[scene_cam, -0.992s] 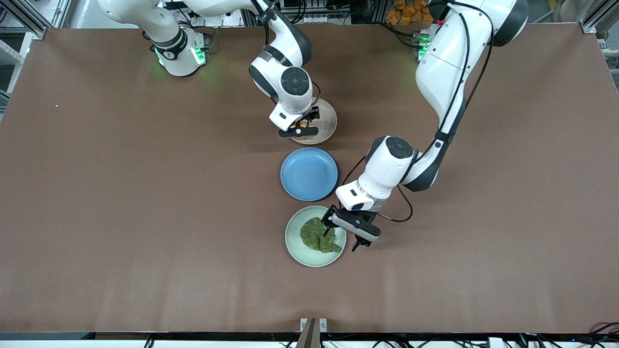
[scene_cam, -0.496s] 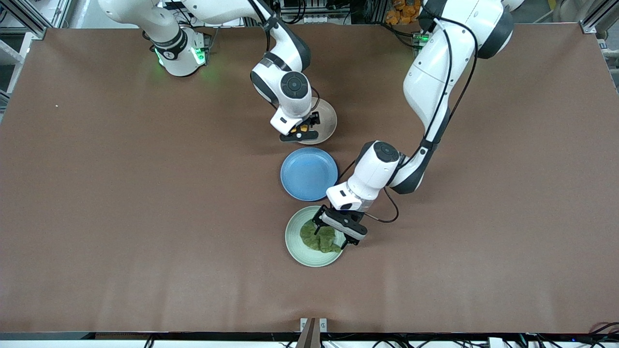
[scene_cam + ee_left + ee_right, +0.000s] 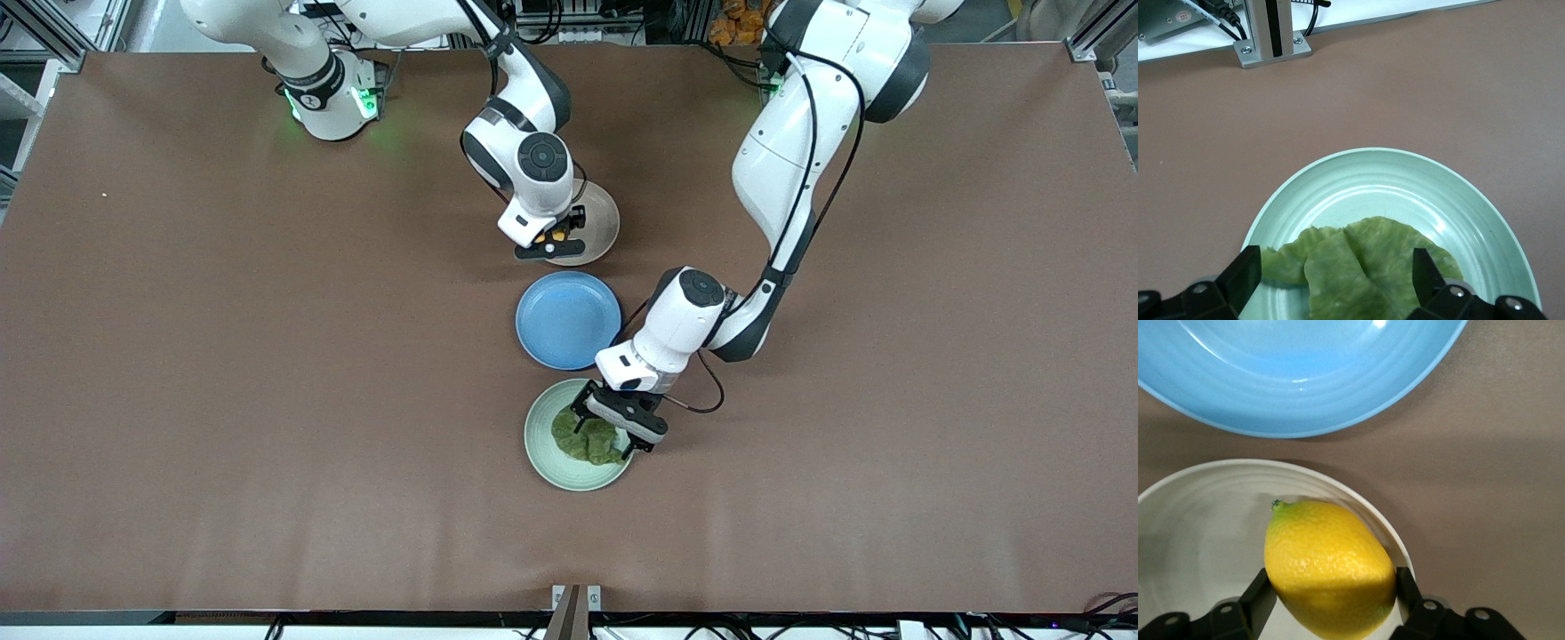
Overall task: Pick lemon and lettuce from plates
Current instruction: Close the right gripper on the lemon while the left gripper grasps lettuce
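yellow lemon (image 3: 1330, 568) gripped by right end effector (image 3: 1331, 600), stem end out; left end effector (image 3: 1338, 273) wide over lettuce (image 3: 1358, 273).

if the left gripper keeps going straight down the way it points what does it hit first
Most likely the lettuce: the left gripper hangs open just over it, a finger each side, with the mint green plate underneath.

- Even overhead light is falling across the brown table (image 3: 267, 400), casting only soft, short shadows under both arms.
- Glare is showing on the blue plate (image 3: 1298, 373) rim.
- The lemon (image 3: 1328, 567) is staying sharp, its lower half lying in shadow.
- Green lamps are glowing at the arm bases.
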`<move>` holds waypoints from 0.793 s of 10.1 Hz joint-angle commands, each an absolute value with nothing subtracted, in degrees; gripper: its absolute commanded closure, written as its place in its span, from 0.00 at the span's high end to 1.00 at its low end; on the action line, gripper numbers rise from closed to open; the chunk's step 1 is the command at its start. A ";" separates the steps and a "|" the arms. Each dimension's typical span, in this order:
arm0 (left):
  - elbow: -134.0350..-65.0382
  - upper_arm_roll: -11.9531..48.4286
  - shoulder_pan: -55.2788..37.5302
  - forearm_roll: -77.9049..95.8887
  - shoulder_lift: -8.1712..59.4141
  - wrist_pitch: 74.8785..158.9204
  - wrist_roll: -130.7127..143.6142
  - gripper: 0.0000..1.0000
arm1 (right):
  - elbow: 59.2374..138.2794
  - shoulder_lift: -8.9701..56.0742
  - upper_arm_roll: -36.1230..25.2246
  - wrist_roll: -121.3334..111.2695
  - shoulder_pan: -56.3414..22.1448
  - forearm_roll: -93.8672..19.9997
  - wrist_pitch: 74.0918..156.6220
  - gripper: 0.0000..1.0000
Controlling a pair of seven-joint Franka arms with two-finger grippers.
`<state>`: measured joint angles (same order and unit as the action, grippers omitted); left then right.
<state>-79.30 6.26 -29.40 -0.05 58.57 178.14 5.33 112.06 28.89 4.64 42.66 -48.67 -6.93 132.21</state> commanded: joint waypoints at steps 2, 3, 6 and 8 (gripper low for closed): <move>-77.70 5.10 -31.38 0.88 60.46 178.86 6.06 1.00 | 112.33 28.83 4.31 47.11 -49.48 -6.24 132.63 0.27; -77.70 5.01 -31.38 0.88 60.64 178.86 6.06 1.00 | 112.32 28.48 4.31 46.94 -49.48 -6.24 132.37 0.13; -77.70 4.92 -31.38 0.79 61.17 178.77 5.80 0.86 | 109.17 25.42 4.22 46.41 -48.17 -6.59 125.19 0.00; -77.87 4.22 -31.38 0.70 61.52 178.77 5.54 0.66 | 108.63 22.34 4.22 44.49 -45.19 -6.68 121.91 0.00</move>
